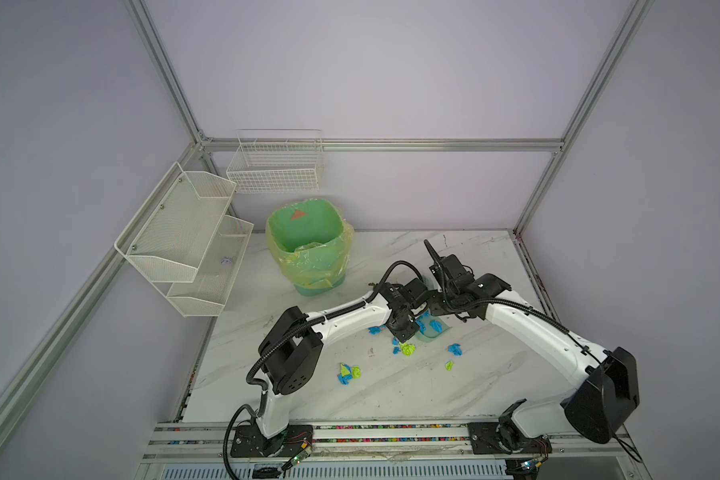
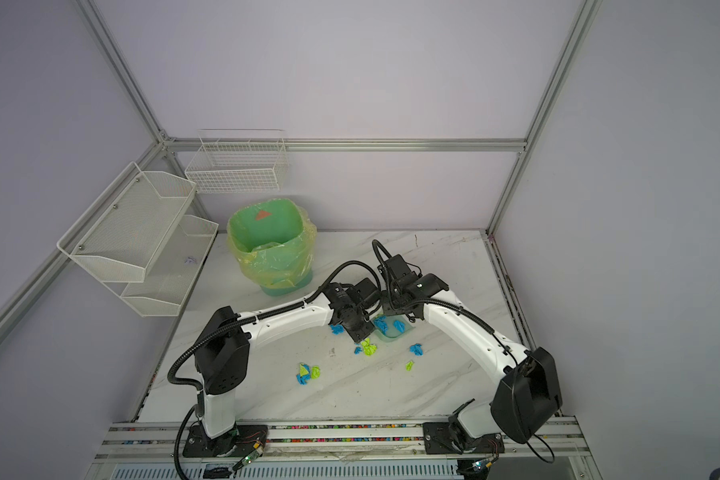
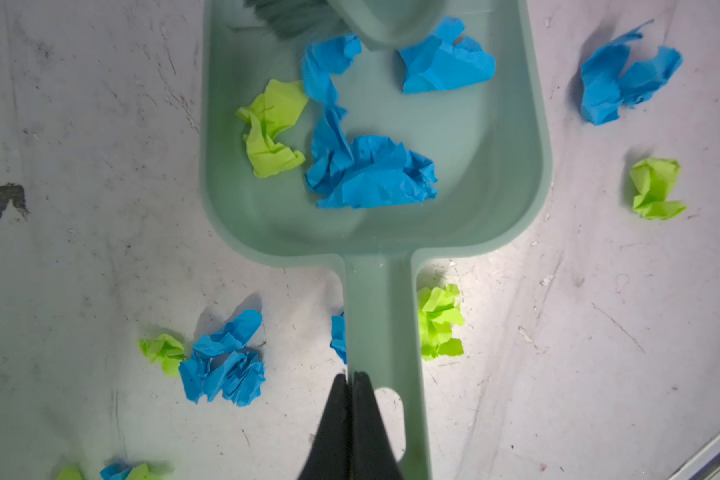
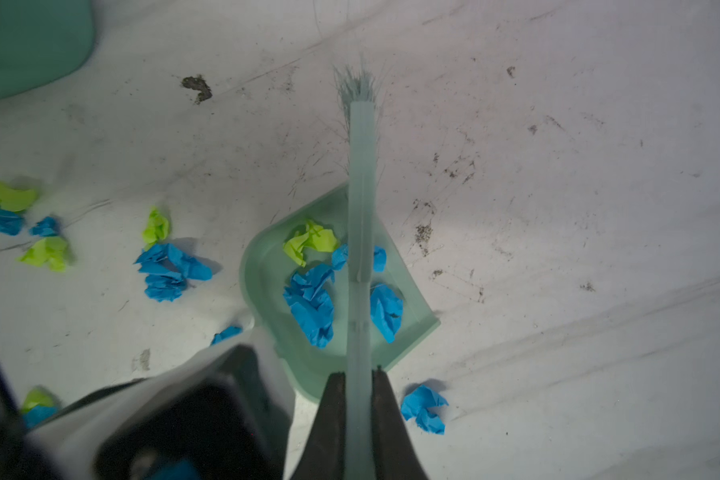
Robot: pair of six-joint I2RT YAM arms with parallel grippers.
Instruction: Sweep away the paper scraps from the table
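Some paper scraps [image 3: 375, 174] in the dustpan [image 3: 495, 166], the rest on the table [image 1: 391, 390].
From the left in both top views: a green lined bin [image 1: 308, 241] stands at the back; the left gripper [image 3: 352, 380], jaws pinched tight, grips the edge of the dustpan's handle, the pan lying flat; the right gripper [image 4: 360, 376] is clamped on the handle of a brush [image 4: 361, 166] that reaches across the pan. Several blue wads and 1 yellow-green lie inside the pan; loose ones sit beside its handle and on both sides of it.
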